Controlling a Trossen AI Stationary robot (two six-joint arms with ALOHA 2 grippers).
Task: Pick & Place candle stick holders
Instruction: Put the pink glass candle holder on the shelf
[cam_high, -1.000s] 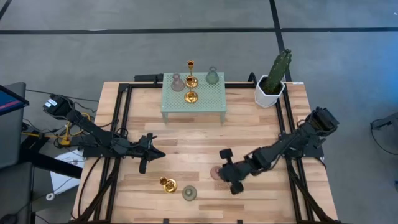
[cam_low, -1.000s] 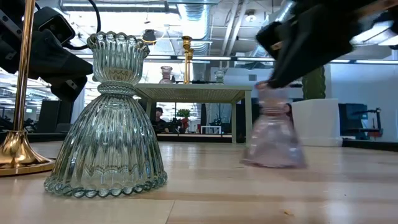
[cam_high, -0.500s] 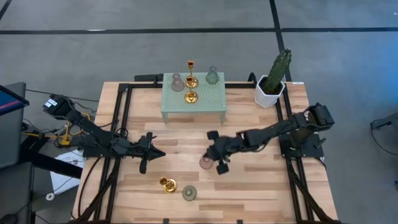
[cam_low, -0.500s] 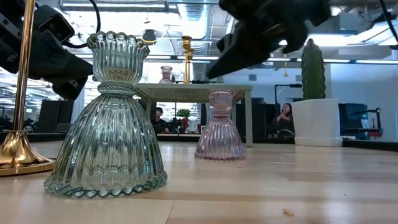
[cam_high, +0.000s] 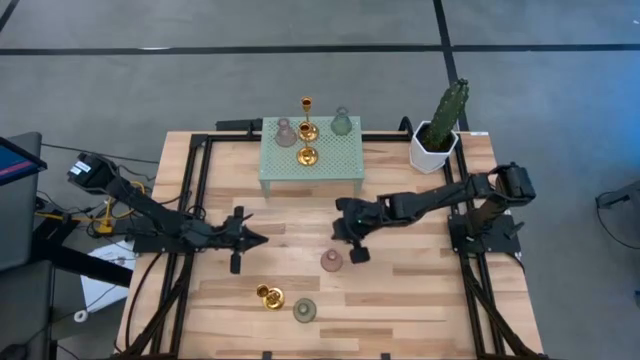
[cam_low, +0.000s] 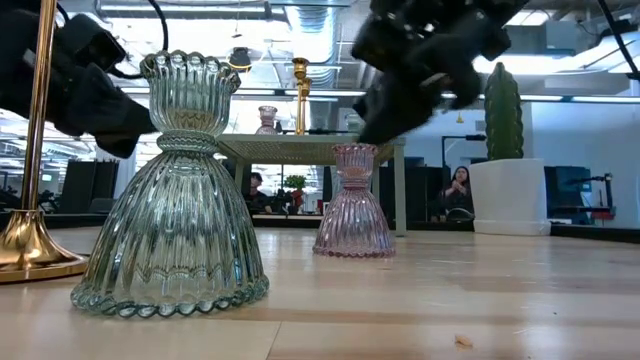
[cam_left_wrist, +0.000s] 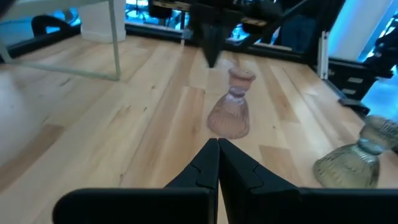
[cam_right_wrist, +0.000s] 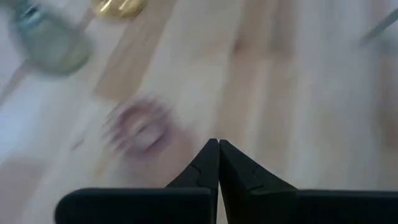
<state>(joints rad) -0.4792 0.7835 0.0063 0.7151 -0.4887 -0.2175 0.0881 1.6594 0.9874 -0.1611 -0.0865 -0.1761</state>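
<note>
The pink candle stick holder (cam_high: 331, 261), which a second ago was being carried low over the bench (cam_high: 420, 310) in a blur, is now set upright on the wood, clear of any grip. It stands on the same spot as half a second ago, near the bench's middle. The right pincer (cam_high: 352, 247) has been drawn back from it and is raised just beside it, its fingers pressed together on nothing. The left pincer (cam_high: 252, 239) has stayed where it was, at the left of the bench, likewise closed and empty.

From above, three holders are seen on the open bench: the pink one, a gold candle stick holder (cam_high: 269, 296) and a green candle stick holder (cam_high: 304, 311) close together near the front edge. Four more are seen on the mint green stand (cam_high: 340, 165) at the back: one pink, two gold, one green. A cactus in a white pot (cam_high: 438, 132) stands beside the stand.

The low view reveals the ribbed glass of the green holder (cam_low: 171, 200) and the pink one (cam_low: 354, 205), and a person (cam_low: 459, 187) seated in the room behind. In the left wrist view the pink holder (cam_left_wrist: 232, 104) is seen straight ahead of the closed fingers (cam_left_wrist: 200, 163). In the right wrist view it is only a blurred pink patch (cam_right_wrist: 138, 127).
</note>
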